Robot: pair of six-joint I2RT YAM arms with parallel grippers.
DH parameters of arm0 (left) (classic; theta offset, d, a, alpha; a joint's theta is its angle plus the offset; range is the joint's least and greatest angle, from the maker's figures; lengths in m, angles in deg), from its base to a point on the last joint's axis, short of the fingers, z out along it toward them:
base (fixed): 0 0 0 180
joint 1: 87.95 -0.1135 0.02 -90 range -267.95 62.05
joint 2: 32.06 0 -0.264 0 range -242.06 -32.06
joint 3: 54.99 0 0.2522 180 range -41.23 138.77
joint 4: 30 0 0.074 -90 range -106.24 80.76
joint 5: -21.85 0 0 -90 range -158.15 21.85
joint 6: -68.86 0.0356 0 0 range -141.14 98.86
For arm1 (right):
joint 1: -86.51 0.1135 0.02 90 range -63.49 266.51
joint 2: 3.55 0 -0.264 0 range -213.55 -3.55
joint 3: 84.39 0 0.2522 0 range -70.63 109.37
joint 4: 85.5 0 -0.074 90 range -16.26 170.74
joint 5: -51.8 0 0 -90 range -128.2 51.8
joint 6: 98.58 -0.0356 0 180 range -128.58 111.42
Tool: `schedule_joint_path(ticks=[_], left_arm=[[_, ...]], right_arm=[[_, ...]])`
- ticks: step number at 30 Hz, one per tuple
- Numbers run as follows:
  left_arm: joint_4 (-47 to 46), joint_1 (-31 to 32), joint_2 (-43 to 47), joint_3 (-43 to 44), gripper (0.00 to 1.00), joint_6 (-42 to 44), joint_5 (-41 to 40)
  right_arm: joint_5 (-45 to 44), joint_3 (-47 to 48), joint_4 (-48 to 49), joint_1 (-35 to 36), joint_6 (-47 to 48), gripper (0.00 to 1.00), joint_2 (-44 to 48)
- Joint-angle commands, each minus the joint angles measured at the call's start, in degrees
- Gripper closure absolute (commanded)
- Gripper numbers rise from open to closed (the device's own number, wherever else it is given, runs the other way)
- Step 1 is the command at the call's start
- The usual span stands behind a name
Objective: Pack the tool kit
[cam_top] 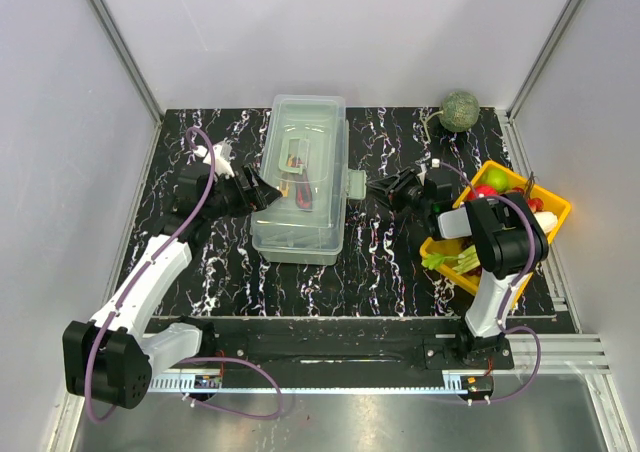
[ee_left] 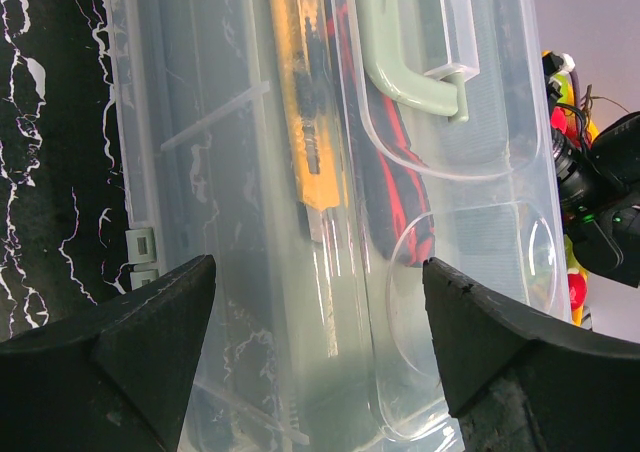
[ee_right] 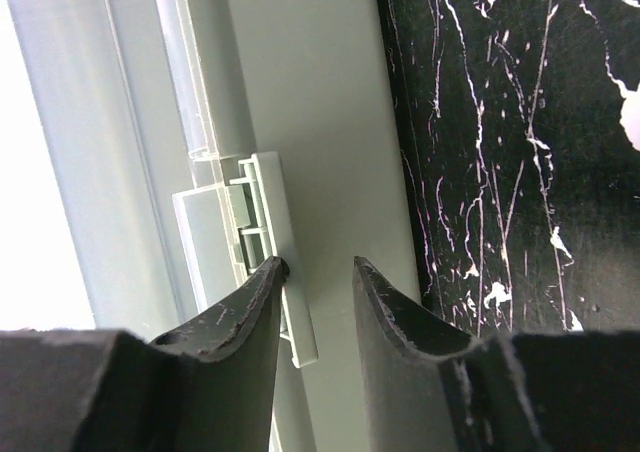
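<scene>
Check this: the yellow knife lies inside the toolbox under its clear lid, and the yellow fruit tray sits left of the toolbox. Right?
No. The yellow fruit tray sits right of the toolbox, as the top external view shows. The yellow knife does lie under the clear lid.

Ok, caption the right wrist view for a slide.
Right gripper, jaws apart, one fingertip touching the latch of the toolbox.

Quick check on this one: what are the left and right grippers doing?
Left gripper: jaws wide open, holding nothing, at the toolbox side.
Right gripper: jaws partly open around the toolbox latch, one jaw touching it, not clamped.
</scene>
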Motion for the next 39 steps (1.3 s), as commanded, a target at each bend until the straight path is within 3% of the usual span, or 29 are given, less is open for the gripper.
schedule_joint_path(ticks=[1, 4, 10, 13, 19, 30, 35, 39], left_arm=[[8.03, 1.55, -1.59, -1.28, 0.14, 2.34, 0.63], [8.03, 1.55, -1.76, -1.20, 0.14, 2.43, 0.63], [8.03, 1.55, -1.68, -1.20, 0.14, 2.43, 0.71], [8.03, 1.55, -1.77, -1.20, 0.14, 2.52, 0.62], [8.03, 1.46, -2.03, -1.02, 0.14, 2.52, 0.63], [8.65, 1.55, -1.94, -0.41, 0.14, 2.78, 0.63], [8.65, 1.64, -2.03, -0.40, 0.14, 2.69, 0.54], [8.65, 1.64, -2.03, -0.49, 0.14, 2.78, 0.54]], right_arm=[[0.93, 0.92, 4.20, 0.27, -1.01, 0.61, -1.04], [2.42, 1.00, 6.05, 0.19, -0.75, 0.58, -0.86], [7.17, 1.53, 15.10, 0.27, -1.36, 0.23, -2.18], [10.07, 2.93, 18.27, 0.27, -2.58, 0.16, -3.67], [14.38, 6.09, 26.44, 1.41, -7.51, 0.13, -8.33], [16.84, 10.32, 27.23, 4.67, -7.33, 0.09, -9.83], [16.93, 9.18, 34.00, 4.84, -14.27, 0.16, -9.30], [16.67, 8.82, 29.63, 4.93, -14.02, 0.24, -6.76]])
